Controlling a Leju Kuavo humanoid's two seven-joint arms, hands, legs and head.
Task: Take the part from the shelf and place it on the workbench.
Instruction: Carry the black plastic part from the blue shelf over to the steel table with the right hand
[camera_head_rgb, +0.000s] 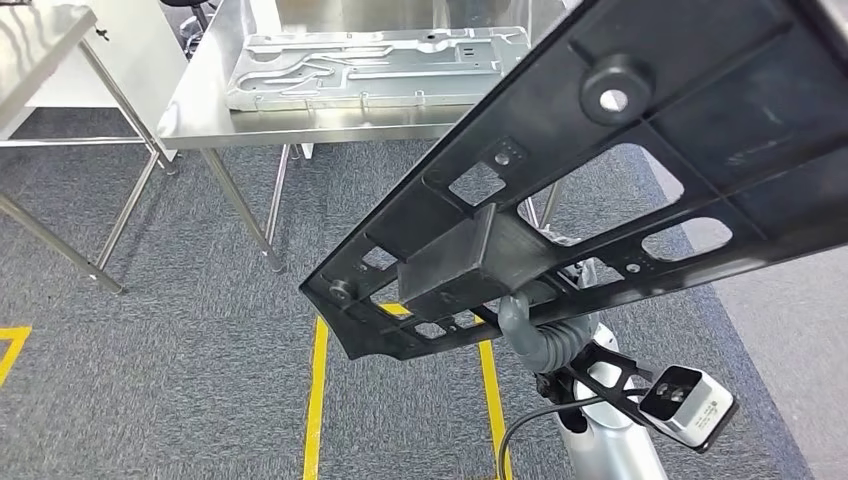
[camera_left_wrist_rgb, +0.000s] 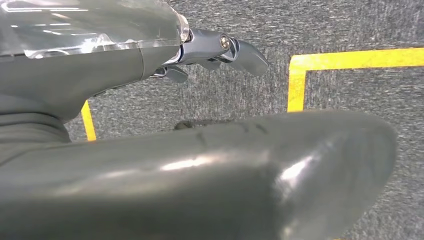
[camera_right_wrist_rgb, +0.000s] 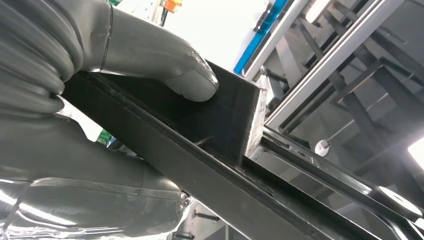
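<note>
No text, label, brand or number can be read in any view. The yellow lines (camera_head_rgb: 317, 400) on the floor carry no writing.

Head view high, downward — wrist views close.

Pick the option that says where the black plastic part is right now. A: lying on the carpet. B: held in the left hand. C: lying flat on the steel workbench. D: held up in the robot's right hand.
D: the right hand grips the black part from below, above the carpet, short of the steel workbench.
</note>
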